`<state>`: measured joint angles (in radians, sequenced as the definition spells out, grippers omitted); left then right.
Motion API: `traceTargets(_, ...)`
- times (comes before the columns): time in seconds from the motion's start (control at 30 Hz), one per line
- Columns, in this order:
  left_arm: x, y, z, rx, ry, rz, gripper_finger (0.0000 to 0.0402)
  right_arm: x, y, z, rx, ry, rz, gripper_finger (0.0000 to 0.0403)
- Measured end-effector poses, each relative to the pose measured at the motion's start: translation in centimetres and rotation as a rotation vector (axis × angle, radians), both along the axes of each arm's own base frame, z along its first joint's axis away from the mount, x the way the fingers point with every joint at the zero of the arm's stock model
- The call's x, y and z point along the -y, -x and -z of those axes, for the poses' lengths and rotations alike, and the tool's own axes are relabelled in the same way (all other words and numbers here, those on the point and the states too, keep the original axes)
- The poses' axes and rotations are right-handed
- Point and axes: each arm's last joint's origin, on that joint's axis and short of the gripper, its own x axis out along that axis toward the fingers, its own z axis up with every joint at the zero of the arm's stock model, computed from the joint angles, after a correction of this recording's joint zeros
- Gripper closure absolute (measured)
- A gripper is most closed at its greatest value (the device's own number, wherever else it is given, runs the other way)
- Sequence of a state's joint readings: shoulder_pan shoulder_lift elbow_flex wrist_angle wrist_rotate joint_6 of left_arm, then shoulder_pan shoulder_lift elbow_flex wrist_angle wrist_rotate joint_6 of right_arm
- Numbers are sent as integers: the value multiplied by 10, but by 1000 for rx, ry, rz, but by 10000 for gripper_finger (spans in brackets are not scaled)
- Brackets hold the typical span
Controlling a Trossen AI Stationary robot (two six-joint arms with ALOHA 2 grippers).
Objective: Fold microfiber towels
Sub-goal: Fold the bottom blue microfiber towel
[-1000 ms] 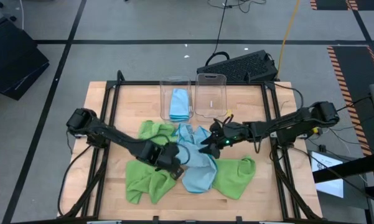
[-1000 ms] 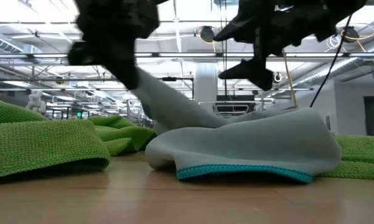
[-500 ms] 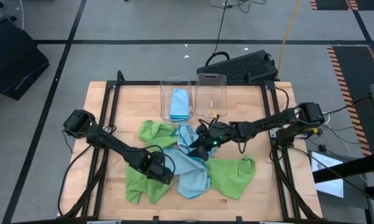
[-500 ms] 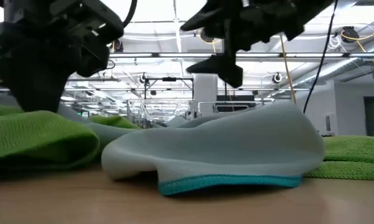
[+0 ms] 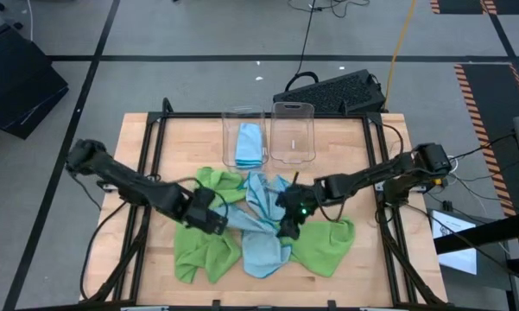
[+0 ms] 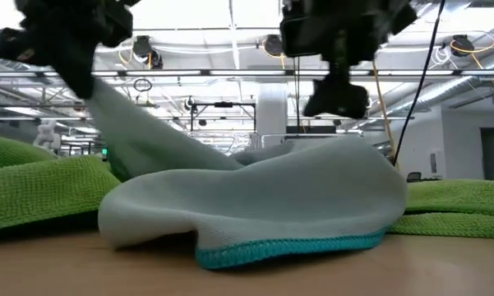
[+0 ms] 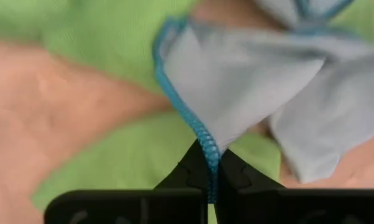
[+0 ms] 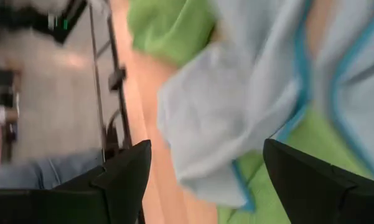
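Observation:
A light blue microfiber towel lies crumpled at the table's middle, partly over lime green towels. My left gripper is left of it, shut on its teal-stitched edge. From the heap, a strip of towel rises to that gripper. My right gripper hovers open just above the blue towel's right part, touching nothing. My left gripper pinches the blue towel's teal hemmed edge between its two fingertips, coming from above and slanting down. The hem runs away from the fingers. The held part is lifted and drawn fairly taut, while the rest of the towel lies on the table.
Two clear bins stand at the far middle: the left one holds a folded blue towel, the right one shows nothing inside. A black frame borders the wooden table. A black object lies beyond the far edge.
My left gripper, still shut on the blue towel's edge, has gone toward the table's left edge and risen a little. The held part is drawn out leftward and the heap has slid after it. My right gripper, still open, has moved toward the near edge over the towel.

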<state>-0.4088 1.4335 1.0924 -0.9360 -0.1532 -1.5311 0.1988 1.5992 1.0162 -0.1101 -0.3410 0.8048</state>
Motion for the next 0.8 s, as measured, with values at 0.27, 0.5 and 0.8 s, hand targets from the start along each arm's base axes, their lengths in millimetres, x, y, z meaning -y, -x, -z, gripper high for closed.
traceTargets(0.27, -35, 9, -31, 145, -95, 72, 400, -27, 11, 18, 30, 67, 89, 101)
traceTargets(0.5, -57, 10, -54, 307, -128, 130, 400, -55, 5, -8, 243, 178, 132, 101)
traceTargets(0.8, -80, 8, -83, 565, -184, 154, 400, -97, -13, 0, 414, 352, 144, 104)
